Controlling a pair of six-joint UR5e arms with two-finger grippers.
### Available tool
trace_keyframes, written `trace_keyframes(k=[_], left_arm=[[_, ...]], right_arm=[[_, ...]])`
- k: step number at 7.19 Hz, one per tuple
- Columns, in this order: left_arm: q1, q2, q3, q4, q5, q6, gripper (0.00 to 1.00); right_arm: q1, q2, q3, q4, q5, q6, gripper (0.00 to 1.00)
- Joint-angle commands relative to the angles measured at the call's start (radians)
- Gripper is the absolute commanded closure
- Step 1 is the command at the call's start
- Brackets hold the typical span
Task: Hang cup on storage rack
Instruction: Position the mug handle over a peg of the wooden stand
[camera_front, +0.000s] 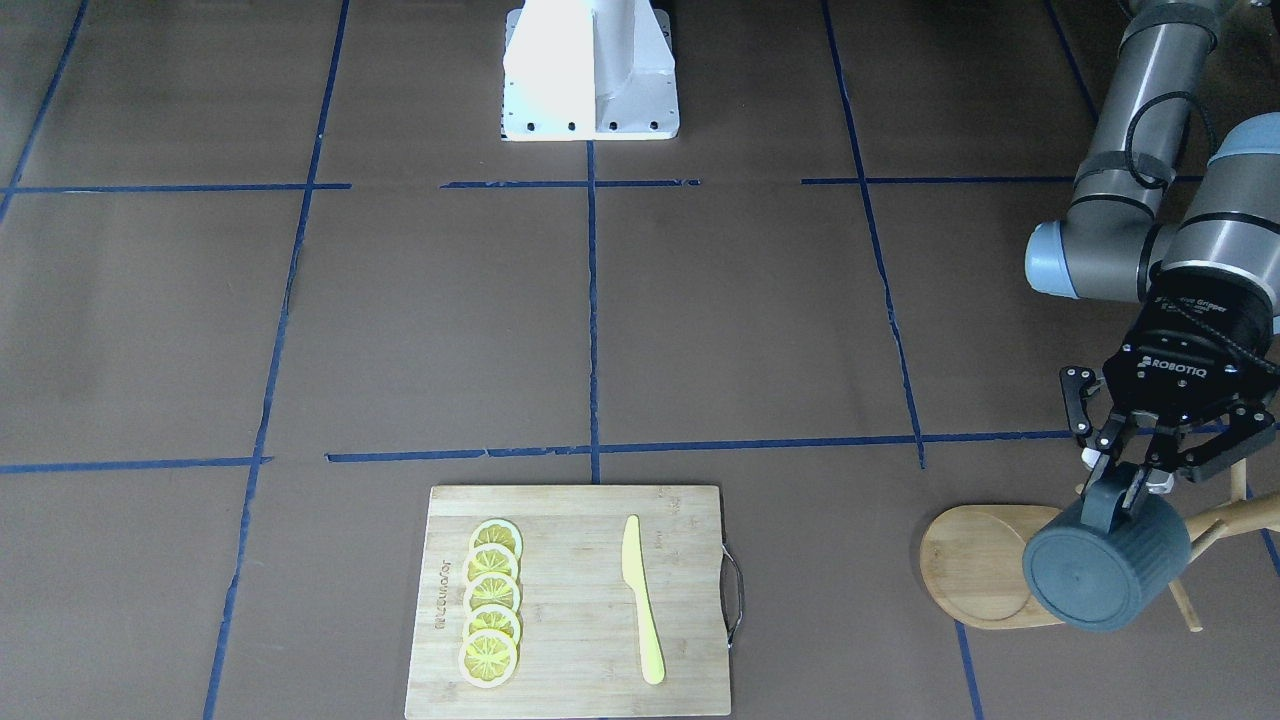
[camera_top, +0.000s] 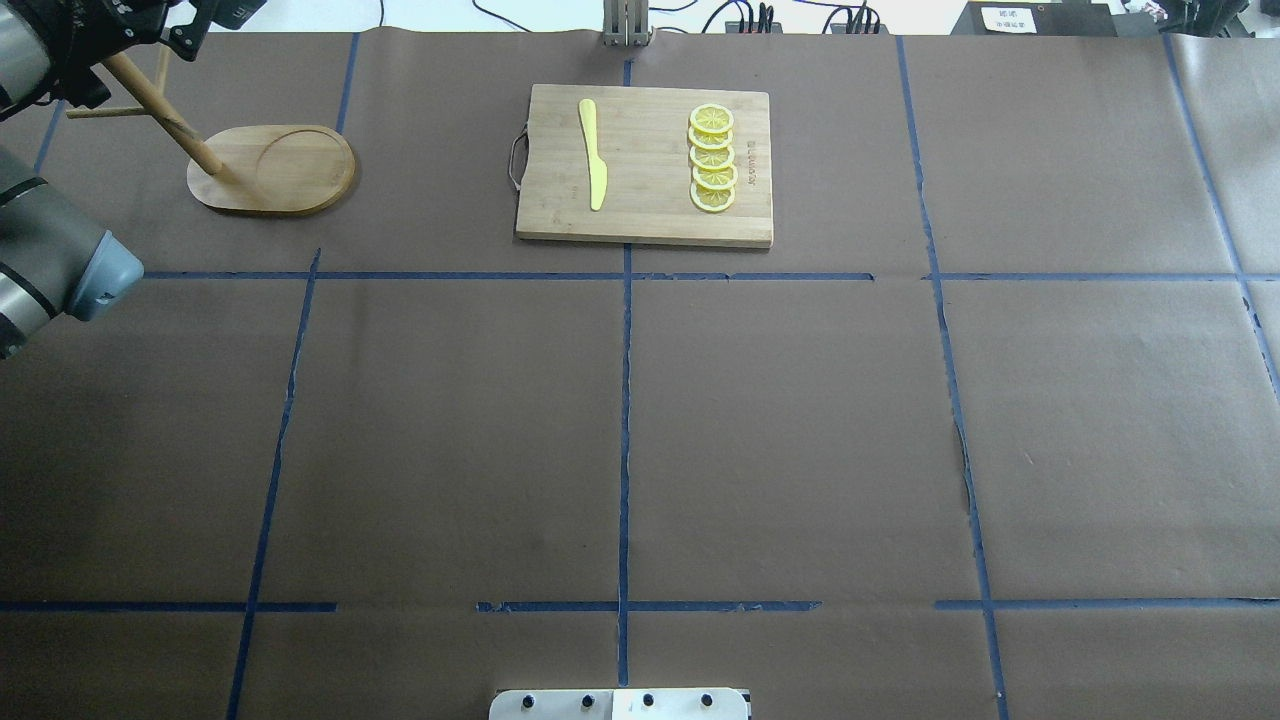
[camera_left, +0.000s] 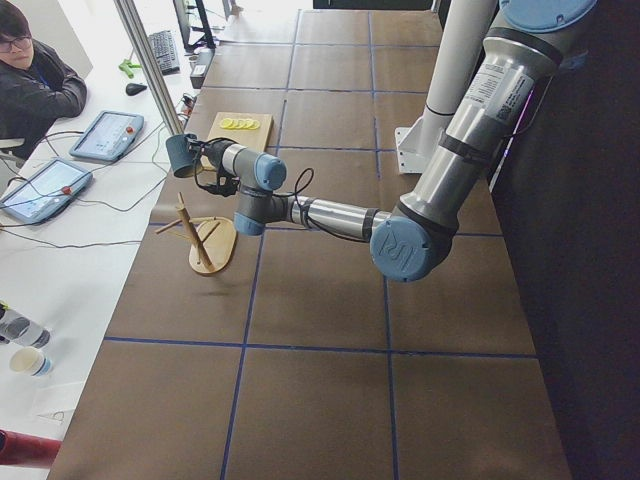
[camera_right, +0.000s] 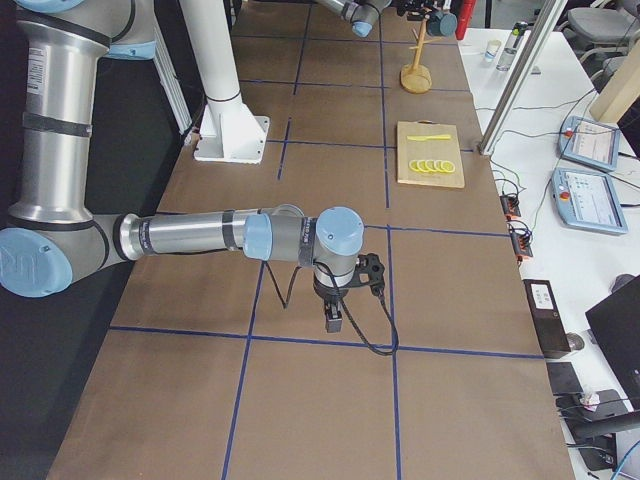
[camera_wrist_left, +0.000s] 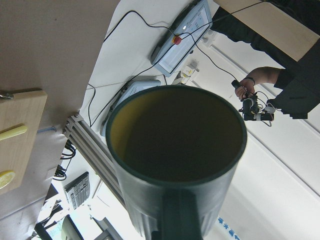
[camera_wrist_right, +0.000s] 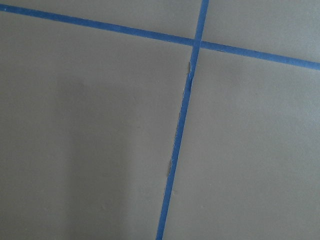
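My left gripper is clenched on the handle of the cup. The cup hangs in the air on its side, with its base toward the front camera and its mouth toward the wrist camera. From the left side camera it sits higher than the top of the rack and does not touch it. I cannot tell the state of the right gripper: it shows only in the right side view, low over the table and well apart from the rack.

The main risk, in my judgement, is a missed peg. The pegs are thin, the cup hides most of the pole in the front view, and the wrist camera shows only the cup's inside, so I cannot see whether the handle lines up with a peg. The fingers around the handle may also block part of its loop. If the cup's wall pushes against a peg or the pole, the light rack could slide or tip, because nothing holds its base. Opening the jaws before a peg carries the handle would drop the cup onto the base or the table, and the rack stands near the table's edge. The cutting board lies well apart and is not in the way.
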Motion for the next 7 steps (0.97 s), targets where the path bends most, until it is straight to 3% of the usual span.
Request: trace_keyframes(k=[1,7], left_arm=[[-0.005,0.004,0.102,-0.155,0.014,-0.005,1.0],[-0.011,0.02,0.196,-0.283,0.042,0.004,0.99]], right_arm=[[0.002,0.004,0.003,0.0,0.0,0.0,0.0],[0.002,0.005,0.008,0.0,0.0,0.0,0.0]])
